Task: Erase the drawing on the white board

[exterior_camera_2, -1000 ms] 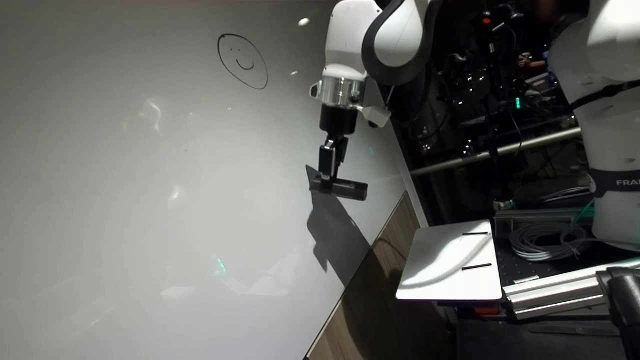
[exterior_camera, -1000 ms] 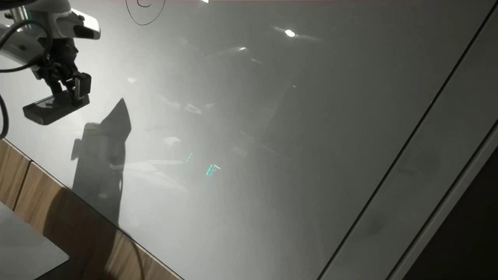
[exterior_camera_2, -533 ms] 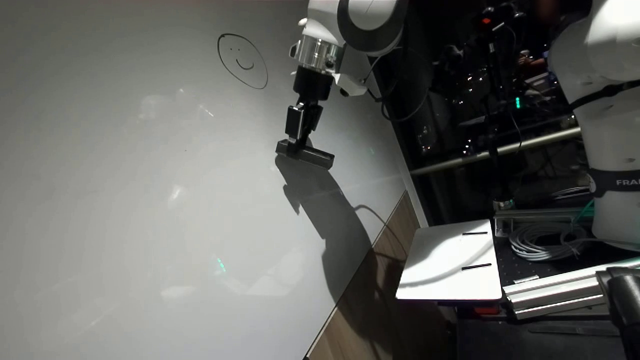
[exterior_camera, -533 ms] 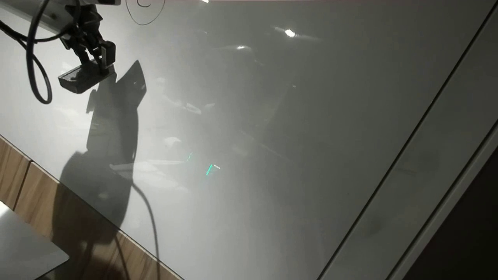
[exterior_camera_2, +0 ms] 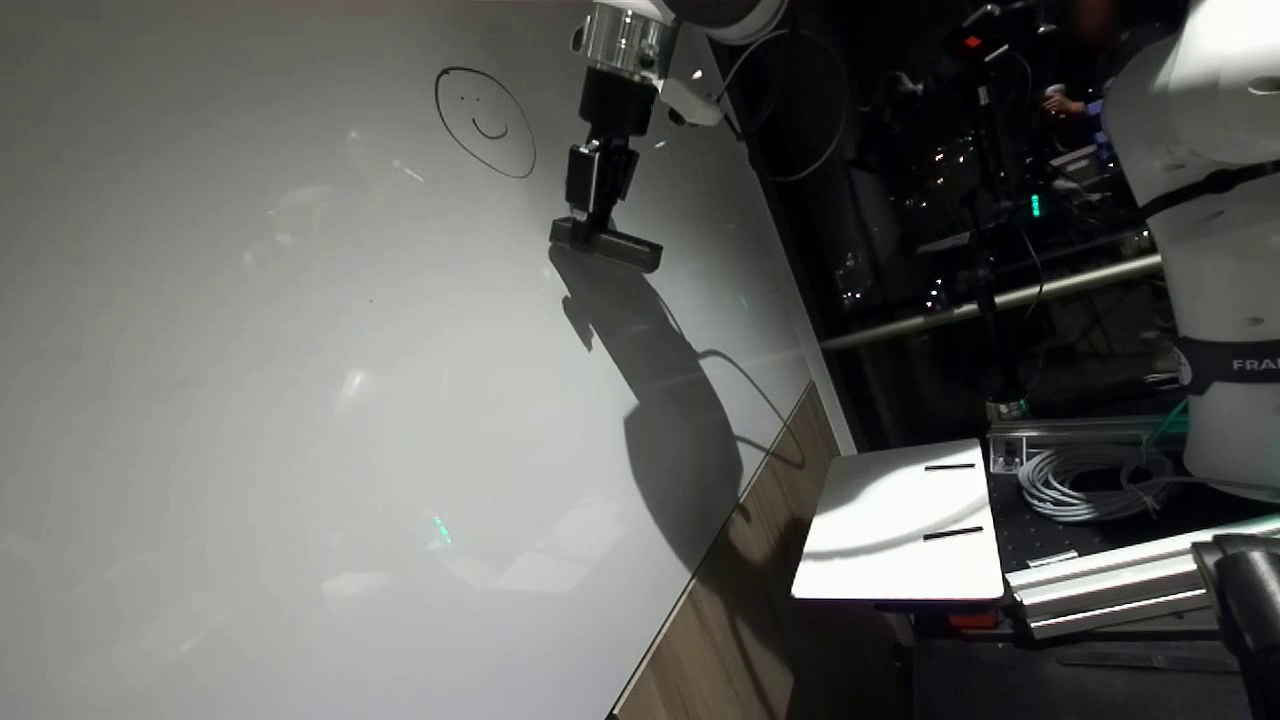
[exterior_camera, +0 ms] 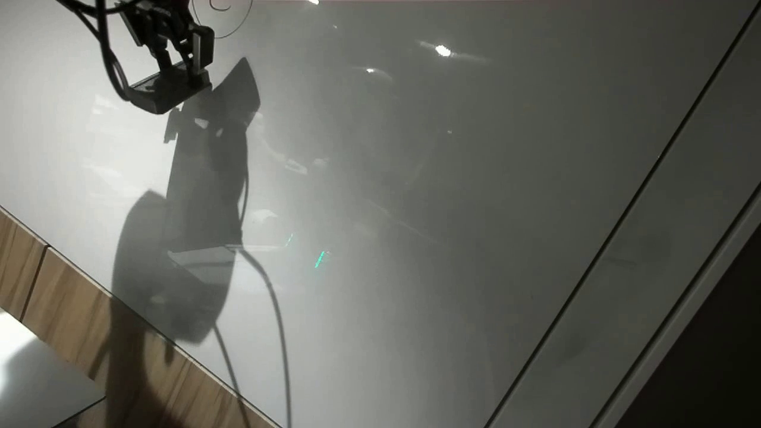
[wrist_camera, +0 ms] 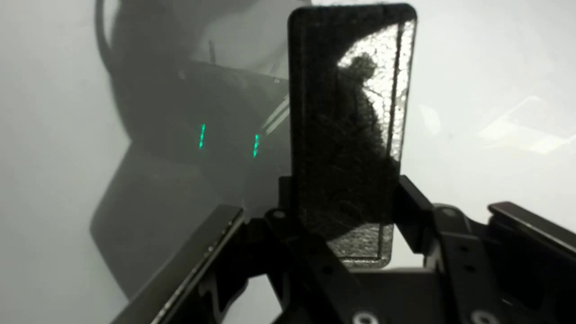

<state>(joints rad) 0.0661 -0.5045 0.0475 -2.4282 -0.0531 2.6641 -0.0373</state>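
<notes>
The white board (exterior_camera_2: 300, 420) is a large glossy grey-white surface with light reflections. Its drawing (exterior_camera_2: 490, 133), a thin black smiley face in an oval outline, sits towards the top in an exterior view. From another angle only the lower curve of the drawing (exterior_camera: 241, 24) shows, partly behind the gripper (exterior_camera: 183, 66). A black rectangular eraser (wrist_camera: 346, 135) is clamped between the fingers of my gripper (wrist_camera: 347, 200), its length reaching beyond them. The eraser (exterior_camera_2: 625, 250) is below and to the right of the drawing; I cannot tell whether it touches the board.
A brown wooden strip (exterior_camera: 77, 291) borders the board. Beside it lies a pale plate (exterior_camera_2: 890, 550) with two dark slots, then a cable coil (exterior_camera_2: 1085, 485) and the white robot base (exterior_camera_2: 1240, 430). A loose cable (exterior_camera: 110, 59) hangs along the gripper. The arm's shadow falls across the board.
My gripper has moved with the eraser towards the drawing: up and right in an exterior view, up and left in another. The grip and the drawing look unchanged.
</notes>
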